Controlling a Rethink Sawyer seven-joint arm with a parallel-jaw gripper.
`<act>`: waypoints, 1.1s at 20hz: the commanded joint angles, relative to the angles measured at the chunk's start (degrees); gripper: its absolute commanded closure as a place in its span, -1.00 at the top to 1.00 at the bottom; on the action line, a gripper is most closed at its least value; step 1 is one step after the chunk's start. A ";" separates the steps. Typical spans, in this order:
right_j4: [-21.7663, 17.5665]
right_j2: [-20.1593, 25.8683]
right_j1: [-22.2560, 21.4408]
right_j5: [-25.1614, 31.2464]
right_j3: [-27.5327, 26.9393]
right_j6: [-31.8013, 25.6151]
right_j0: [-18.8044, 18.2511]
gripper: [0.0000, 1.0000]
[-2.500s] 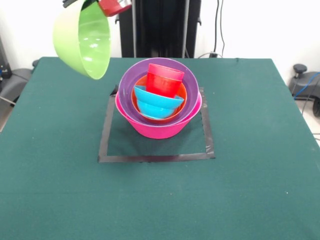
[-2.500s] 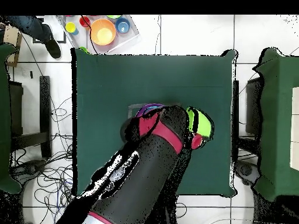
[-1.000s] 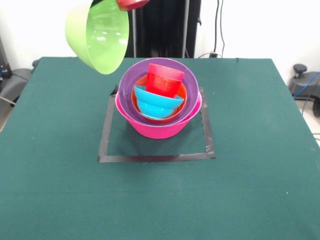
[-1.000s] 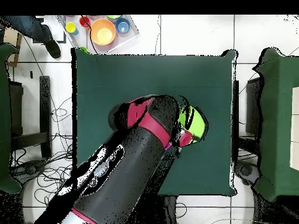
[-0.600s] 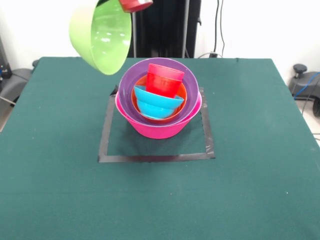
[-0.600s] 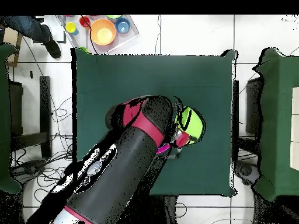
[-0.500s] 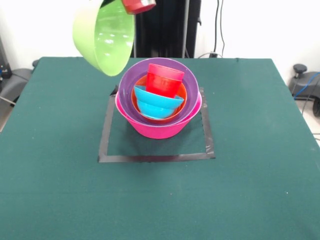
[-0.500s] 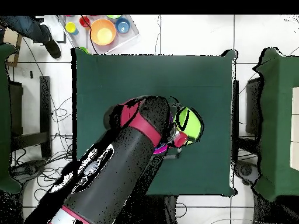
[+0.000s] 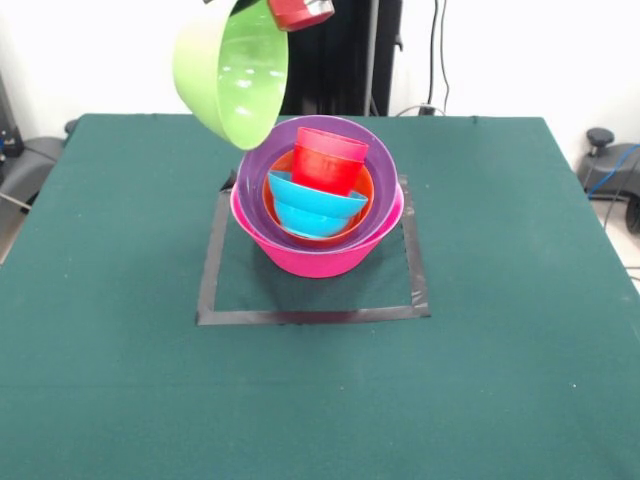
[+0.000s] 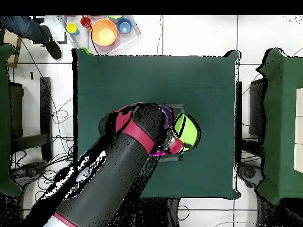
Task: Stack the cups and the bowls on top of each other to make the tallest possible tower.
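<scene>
So the landmark here is the black tape square (image 9: 312, 262) stuck on the green table (image 9: 320, 400). Going from the camera side of the front view: the near part of the table in front of the square is just cloth. The tower (image 9: 317, 200) sits inside the square, toward its far edge. Base is the big pink bowl (image 9: 318, 252), then the purple bowl (image 9: 340, 135) nested in it, the orange bowl (image 9: 358, 190) inside that, a blue bowl (image 9: 315, 205) tipped a bit toward the camera, and a red cup (image 9: 328, 158) standing on top at the back of the blue one.

Past the square's far-left corner and well up off the table hangs the lime green bowl (image 9: 233, 70), tilted on its side so the opening faces right and toward the camera. Its lower rim is just above and left of the purple bowl's rim, looks apart from it. The claw (image 9: 300, 12) is at the top edge, right at the green bowl's upper right rim, only its red tip showing. The bowl hangs from there, but I can't tell how far open the claw is.

From overhead, the arm (image 10: 112, 177) covers most of the tower; the green bowl (image 10: 186, 131) pokes out beside it. Off the table there's a tray (image 10: 102, 31) of more small bowls.
</scene>
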 commanded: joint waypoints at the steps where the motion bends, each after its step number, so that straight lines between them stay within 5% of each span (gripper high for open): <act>1: 1.88 3.58 2.46 -7.29 4.48 16.47 1.15 -1.00; 12: 3.31 3.42 6.19 -10.98 6.15 20.30 2.51 -1.00; 22: 5.20 3.37 8.15 -8.16 4.32 22.01 3.16 -1.00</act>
